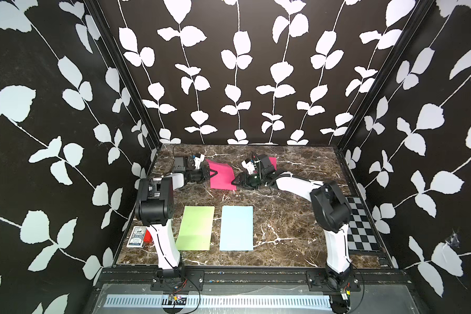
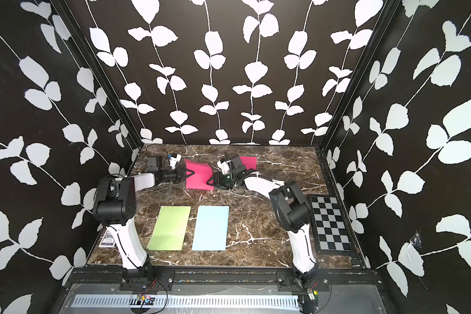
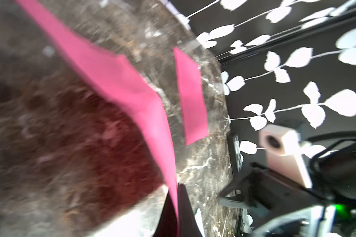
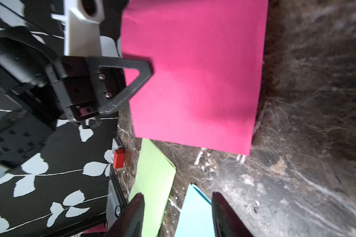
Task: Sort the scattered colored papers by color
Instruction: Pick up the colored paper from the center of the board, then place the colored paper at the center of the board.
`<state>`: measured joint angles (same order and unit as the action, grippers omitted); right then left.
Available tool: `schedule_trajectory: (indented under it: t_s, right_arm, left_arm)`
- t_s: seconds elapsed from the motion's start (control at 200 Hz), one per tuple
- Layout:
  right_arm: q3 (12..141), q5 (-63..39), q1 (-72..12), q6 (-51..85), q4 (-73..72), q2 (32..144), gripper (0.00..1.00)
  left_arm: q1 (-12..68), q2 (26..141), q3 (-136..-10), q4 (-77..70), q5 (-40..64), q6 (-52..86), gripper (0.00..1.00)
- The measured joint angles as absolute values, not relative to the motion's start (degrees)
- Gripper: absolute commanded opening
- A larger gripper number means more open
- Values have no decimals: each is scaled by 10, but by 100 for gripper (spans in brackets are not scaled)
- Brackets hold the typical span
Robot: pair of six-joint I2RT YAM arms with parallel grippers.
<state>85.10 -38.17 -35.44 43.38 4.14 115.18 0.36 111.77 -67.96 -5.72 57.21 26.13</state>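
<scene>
Our left gripper (image 1: 212, 173) pinches a thin magenta-pink paper sheet (image 1: 223, 176) near the tabletop's (image 1: 297, 217) far edge; our right gripper (image 4: 176, 196) gapes empty; we cannot read the patterned card box's (image 1: 136, 238) print.

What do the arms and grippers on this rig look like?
The left arm and right arm have white links, bulky black joint housings and a thin black cable along each link. The left gripper and right gripper are black, with triangular open-frame jaws. A white camera block sits on each wrist.
</scene>
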Motion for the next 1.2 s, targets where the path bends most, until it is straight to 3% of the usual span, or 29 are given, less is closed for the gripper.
schedule_trajectory:
  t_s: [0.295, 0.635, 0.76, 0.86, 1.2]
  right_arm:
    - [771, -344, -345, 394, 68, 980, 54]
    - [650, -205, -332, 355, 134, 734, 60]
    - [624, -155, -332, 347, 141, 647, 62]
    - [610, -124, -332, 341, 149, 601, 70]
    - [588, -56, -332, 329, 200, 498, 74]
  left_arm:
    - [67, 988, -645, -43, 549, 275, 0]
    - [208, 850, -610, -64, 477, 356, 0]
    - [279, 845, -605, -85, 436, 385, 0]
    - [342, 852, -591, -111, 407, 414, 0]
    - [516, 969, -575, -226, 325, 513, 0]
